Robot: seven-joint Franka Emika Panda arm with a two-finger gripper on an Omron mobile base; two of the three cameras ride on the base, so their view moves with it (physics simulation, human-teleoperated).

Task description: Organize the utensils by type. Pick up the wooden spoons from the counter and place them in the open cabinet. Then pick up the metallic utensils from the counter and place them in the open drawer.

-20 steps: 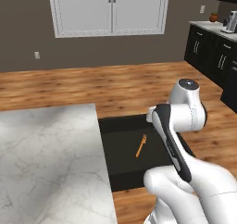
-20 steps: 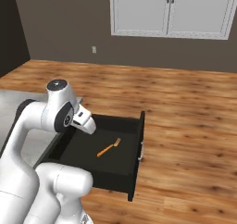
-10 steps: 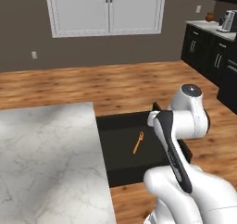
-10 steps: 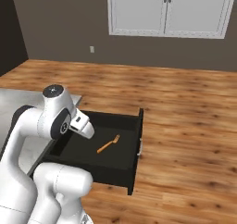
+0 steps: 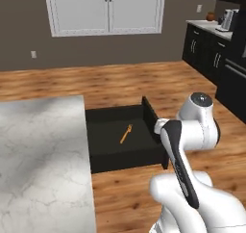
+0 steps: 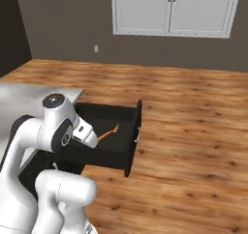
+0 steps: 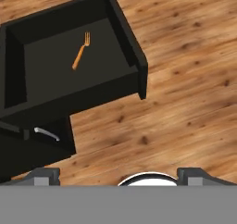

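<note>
Wood floor under the open drawer [image 7: 134, 47], orange fork [image 7: 80, 50] lying flat inside as its metal-utensil spot; pincer [image 7: 118, 174] spread wide, empty, hanging clear over the floor beside the drawer.

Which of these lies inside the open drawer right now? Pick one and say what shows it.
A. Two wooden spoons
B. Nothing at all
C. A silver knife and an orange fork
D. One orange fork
D: a single orange fork lies on the flat black floor of the open drawer, prongs toward the drawer front, with nothing else visible beside it.
</note>
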